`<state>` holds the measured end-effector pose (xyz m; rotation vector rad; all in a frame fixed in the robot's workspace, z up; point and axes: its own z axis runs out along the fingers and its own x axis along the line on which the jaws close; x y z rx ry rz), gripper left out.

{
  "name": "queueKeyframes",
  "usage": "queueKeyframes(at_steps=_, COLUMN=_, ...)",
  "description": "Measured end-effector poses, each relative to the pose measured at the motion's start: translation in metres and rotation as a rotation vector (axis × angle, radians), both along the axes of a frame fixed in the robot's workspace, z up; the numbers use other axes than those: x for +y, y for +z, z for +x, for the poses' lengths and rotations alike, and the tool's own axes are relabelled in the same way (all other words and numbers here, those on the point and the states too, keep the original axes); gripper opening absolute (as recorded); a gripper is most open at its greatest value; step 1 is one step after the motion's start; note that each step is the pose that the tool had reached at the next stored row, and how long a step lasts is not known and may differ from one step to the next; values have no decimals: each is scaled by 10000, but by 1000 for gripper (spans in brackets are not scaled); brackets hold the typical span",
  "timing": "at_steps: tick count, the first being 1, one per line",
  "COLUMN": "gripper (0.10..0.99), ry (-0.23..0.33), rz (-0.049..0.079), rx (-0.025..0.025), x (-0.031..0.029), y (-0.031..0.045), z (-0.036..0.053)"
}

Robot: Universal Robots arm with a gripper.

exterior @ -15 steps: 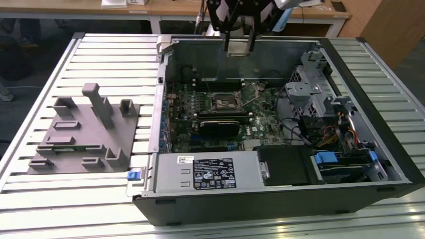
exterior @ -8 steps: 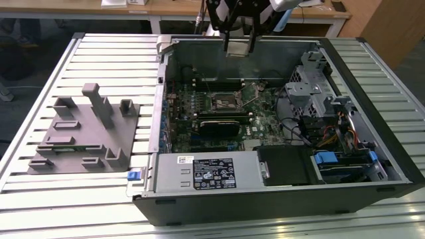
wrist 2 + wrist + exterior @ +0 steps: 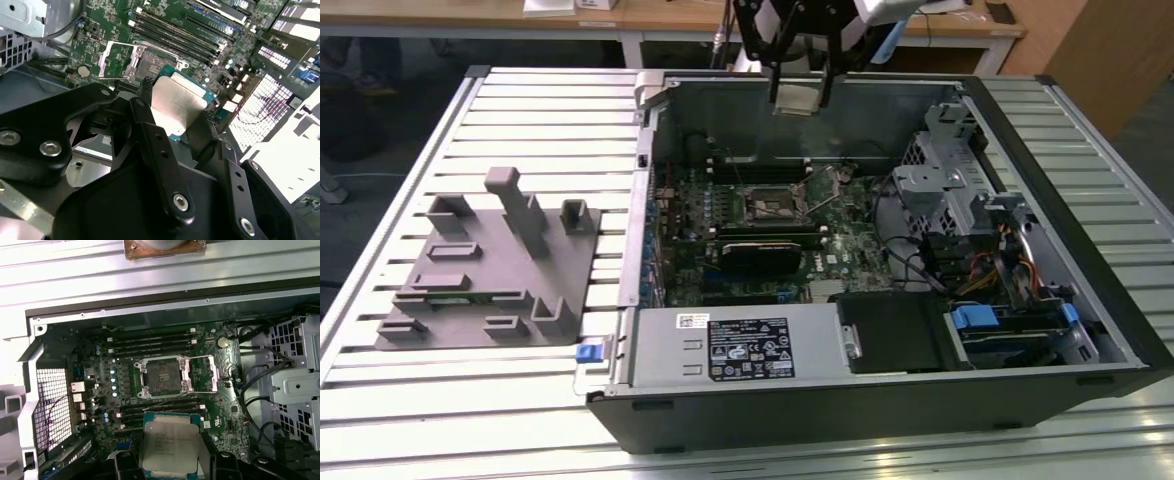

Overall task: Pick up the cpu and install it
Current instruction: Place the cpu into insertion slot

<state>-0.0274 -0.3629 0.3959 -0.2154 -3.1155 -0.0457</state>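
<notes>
A slatted metal table carries an open computer case. The gripper hangs over the case's far wall, its fingers clamped on the cpu. The motherboard's open socket lies below, apart from it. A grey fixture stands at the exterior view's left.

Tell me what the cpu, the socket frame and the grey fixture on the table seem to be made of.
The cpu has a pale, satin metal lid with a dull sheen, on a green board. The socket frame looks like bare bright metal, possibly steel. The grey fixture is matte and uniform, probably plastic.
</notes>
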Motion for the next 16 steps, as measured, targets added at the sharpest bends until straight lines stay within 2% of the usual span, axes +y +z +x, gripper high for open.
queueKeyframes(at_steps=16, gripper=529, ry=-910, rz=2, rx=-3, x=1, y=-6, z=0)
